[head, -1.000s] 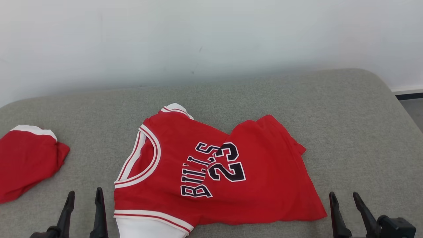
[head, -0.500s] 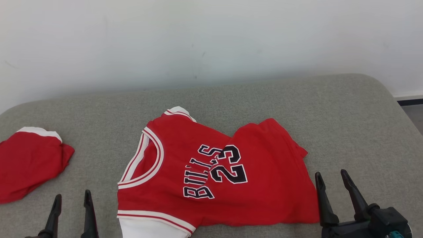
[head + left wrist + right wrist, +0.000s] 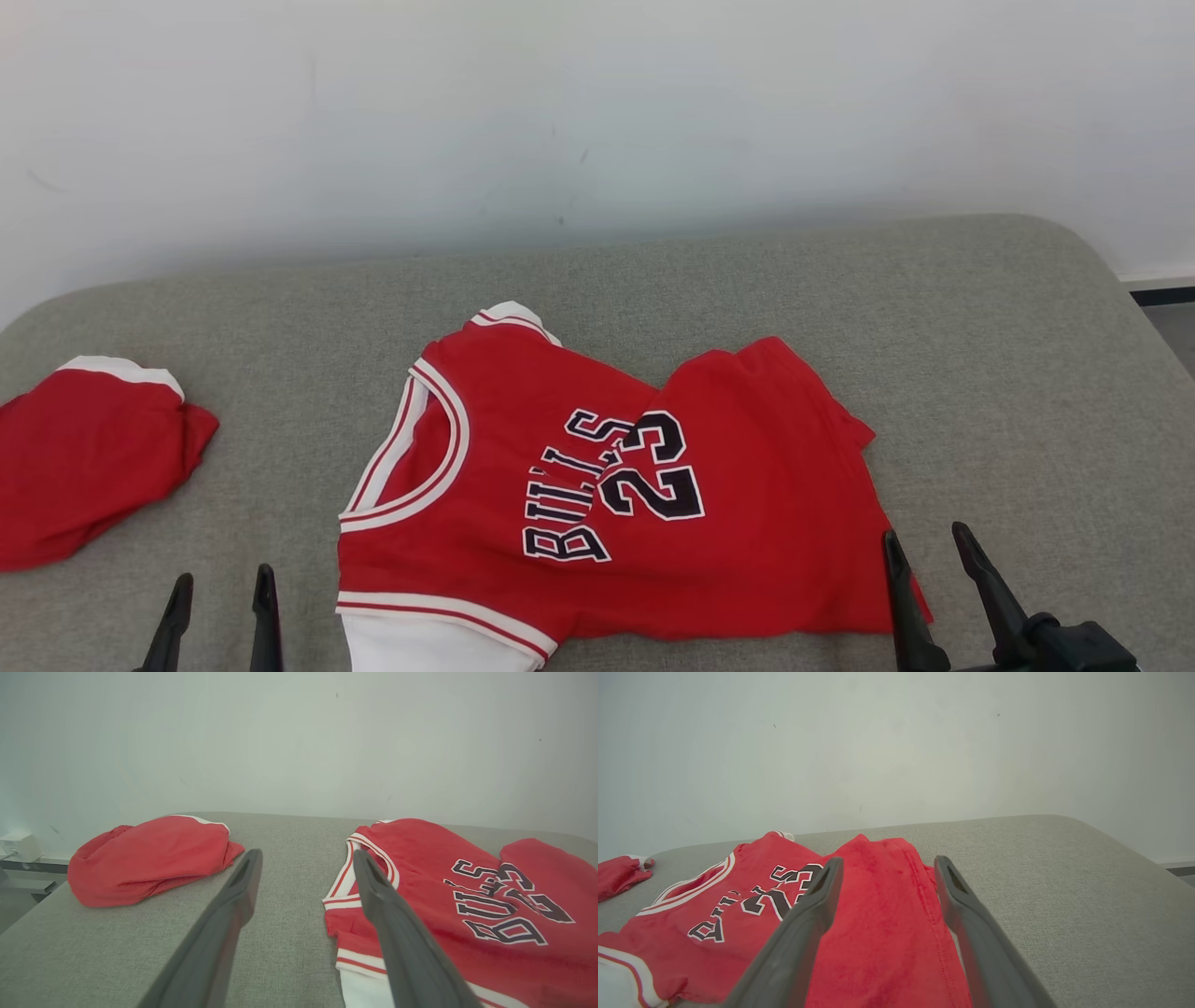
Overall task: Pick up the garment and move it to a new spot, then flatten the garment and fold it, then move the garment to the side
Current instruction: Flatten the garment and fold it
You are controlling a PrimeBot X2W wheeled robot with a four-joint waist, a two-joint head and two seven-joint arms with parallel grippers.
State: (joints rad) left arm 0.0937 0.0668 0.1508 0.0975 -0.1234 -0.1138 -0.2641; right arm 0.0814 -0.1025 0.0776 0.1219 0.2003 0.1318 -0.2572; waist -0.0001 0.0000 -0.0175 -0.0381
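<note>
Lying rumpled by the tabletop's (image 3: 1008, 373) front edge, the red jersey (image 3: 766, 485) reads BULLS 23; left gripper (image 3: 224, 577) and right gripper (image 3: 924, 532) jaws spread, empty.

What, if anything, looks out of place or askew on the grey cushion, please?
The red Bulls jersey lies skewed and rumpled on the grey cushion: its middle is folded over, overlapping part of the BULLS 23 lettering. A second red garment sits bunched near the cushion's left edge. Nothing looks torn or spilled.
</note>
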